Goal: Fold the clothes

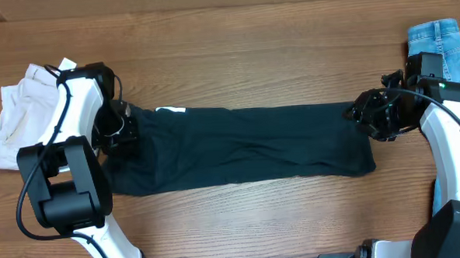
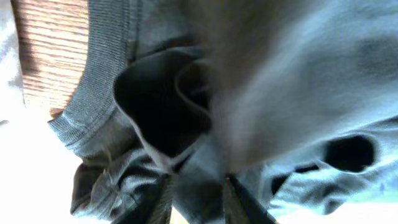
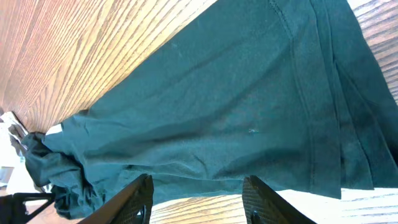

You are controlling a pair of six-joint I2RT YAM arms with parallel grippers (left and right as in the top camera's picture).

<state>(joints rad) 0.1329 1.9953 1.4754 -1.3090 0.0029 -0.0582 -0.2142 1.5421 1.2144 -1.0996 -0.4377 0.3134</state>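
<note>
A: Left edge first?
B: Pale beige folded cloth shorts (image 1: 18,115) on the brown wooden table (image 1: 234,51), at its left edge. The left arm crosses over them.
A: Left gripper?
B: Left gripper (image 2: 197,186) sits on the shirt's left end, at bunched fabric and a grey ribbed collar (image 2: 99,74). A fold runs between the fingers. Can't tell if it's pinched or loose.
A: The shirt itself?
B: Very dark navy-black soft T-shirt (image 1: 239,148), folded into a long flat band across the table's middle, running left to right. Small white patch (image 1: 171,110) on its far edge.
A: Right end?
B: Right gripper (image 3: 198,180) is at the band's far right corner, jaws spread, cloth beneath, nothing pinched. Light blue denim jeans (image 1: 440,38) lie at the table's far right corner.
</note>
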